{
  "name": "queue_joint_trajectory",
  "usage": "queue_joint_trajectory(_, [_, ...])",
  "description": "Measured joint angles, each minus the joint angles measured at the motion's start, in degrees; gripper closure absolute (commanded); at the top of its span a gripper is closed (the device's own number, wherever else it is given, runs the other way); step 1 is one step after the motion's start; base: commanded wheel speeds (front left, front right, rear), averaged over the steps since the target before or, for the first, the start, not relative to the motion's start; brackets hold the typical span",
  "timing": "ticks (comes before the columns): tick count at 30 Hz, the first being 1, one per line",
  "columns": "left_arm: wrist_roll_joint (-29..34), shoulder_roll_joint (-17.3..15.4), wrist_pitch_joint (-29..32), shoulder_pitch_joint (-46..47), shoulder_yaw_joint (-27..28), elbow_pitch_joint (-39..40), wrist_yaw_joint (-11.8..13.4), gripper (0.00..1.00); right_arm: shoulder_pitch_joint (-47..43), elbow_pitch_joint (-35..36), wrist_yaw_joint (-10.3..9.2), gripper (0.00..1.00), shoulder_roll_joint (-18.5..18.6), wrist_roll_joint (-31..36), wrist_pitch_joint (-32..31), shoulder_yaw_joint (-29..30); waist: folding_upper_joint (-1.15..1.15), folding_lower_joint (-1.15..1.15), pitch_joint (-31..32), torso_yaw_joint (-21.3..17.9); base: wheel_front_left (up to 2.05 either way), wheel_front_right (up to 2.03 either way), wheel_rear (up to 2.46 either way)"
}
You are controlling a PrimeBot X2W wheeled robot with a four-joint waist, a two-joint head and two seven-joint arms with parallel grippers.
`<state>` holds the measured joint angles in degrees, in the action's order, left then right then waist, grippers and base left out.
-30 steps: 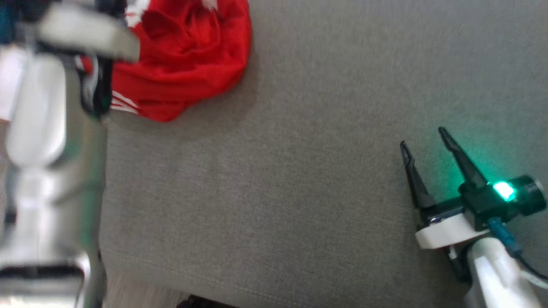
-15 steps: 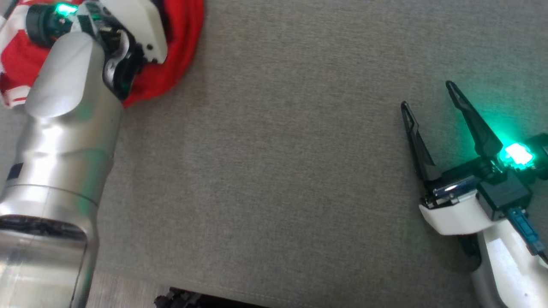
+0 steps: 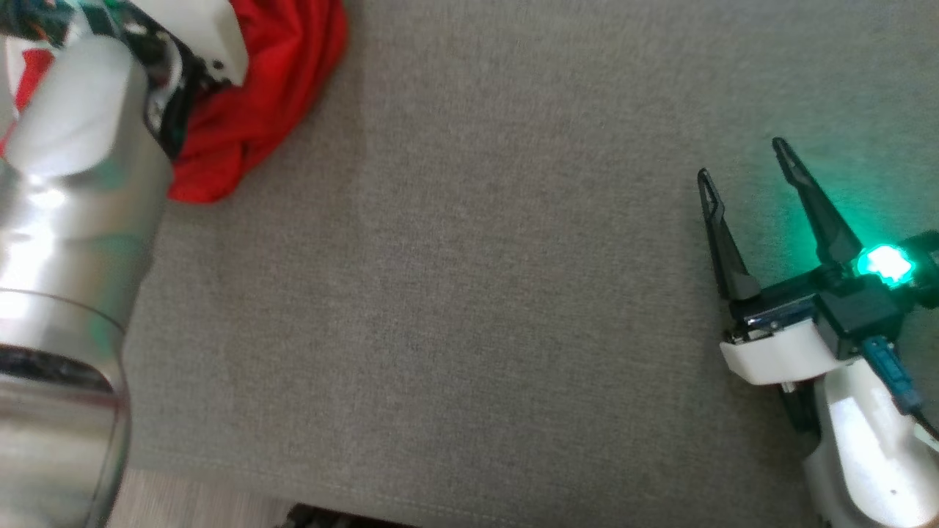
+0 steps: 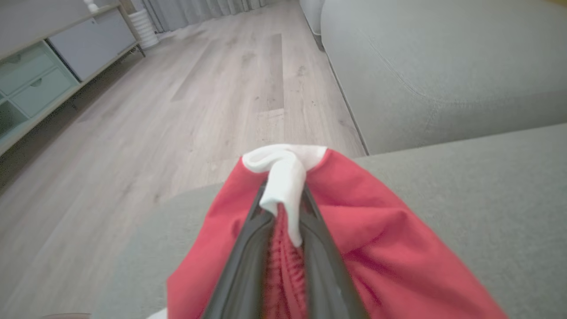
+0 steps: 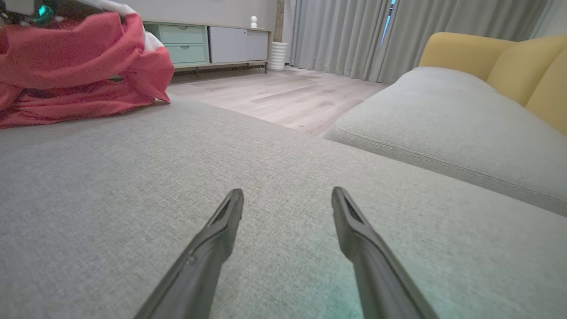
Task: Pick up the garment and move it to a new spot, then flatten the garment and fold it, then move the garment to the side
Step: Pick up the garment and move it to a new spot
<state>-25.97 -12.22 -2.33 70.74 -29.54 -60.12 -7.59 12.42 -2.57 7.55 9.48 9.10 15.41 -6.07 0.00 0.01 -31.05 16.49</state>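
Garment (image 3: 257,95): we see it red and bunched at the far left corner of the grey cushion (image 3: 469,293), close to the edge above the wooden floor (image 4: 199,110); in the right wrist view its lower folds (image 5: 66,102) lie on the cushion.
Left gripper (image 4: 283,199): we see its two dark fingers (image 4: 248,252) drawn together and clamped on the garment, with red cloth pinched between them and a fold of white trim (image 4: 285,177) draped over the tips.
Right gripper (image 3: 742,160): we see its fingers spread apart with nothing between them, low over bare cushion and well apart from the garment; the right wrist view shows the same gap (image 5: 288,192).
Cabinet (image 5: 199,44): we count closed drawers (image 4: 26,79) with small pulls, so we cannot tell what they hold.
Open compartment (image 4: 4,124): at the picture's edge, dark and cut off; we cannot make out what is in it.
Hidden: in the head view the silver left forearm (image 3: 66,220) and its white wrist housing cover the left fingers and part of the garment.
Cut off: the garment runs past the top edge of the head view and the left edge of the right wrist view.
Hard to make out: whether the left fingertips touch under the trim; the left wrist view is soft toward its bottom edge.
Beyond: a second grey cushion (image 5: 443,124), a yellow backrest (image 5: 487,57) and grey curtains (image 5: 345,35).
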Motion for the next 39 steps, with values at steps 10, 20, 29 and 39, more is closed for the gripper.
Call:
queue_joint_trajectory(10, [-0.40,-3.35,-2.55,4.39,-7.83,3.07,0.00,1.00,-3.90,-3.96,-0.01,0.00,-4.65,-2.65,-0.37,0.05,0.00,-0.02,12.59,-3.07,0.00,0.00,0.00])
queue_joint_trajectory(20, [-9.99,-4.36,1.49,4.05,-15.32,12.66,0.00,1.00,-11.97,-4.22,-0.01,0.00,-6.37,-5.52,-0.37,0.03,0.00,-0.03,25.26,-12.54,0.00,0.00,0.00])
queue_joint_trajectory(29, [-15.79,-1.87,4.86,-1.72,-21.57,19.52,0.00,1.00,-13.03,-3.22,-0.01,0.00,-6.64,-7.83,-0.37,-0.05,0.00,-0.03,29.47,-23.98,0.00,0.00,0.00])
queue_joint_trajectory(39, [-10.53,5.68,0.47,-14.07,-31.47,13.65,2.82,1.00,-11.06,-1.78,-0.01,0.00,-6.67,-11.12,-0.37,-1.10,0.01,0.00,22.24,-32.08,0.00,0.00,0.00])
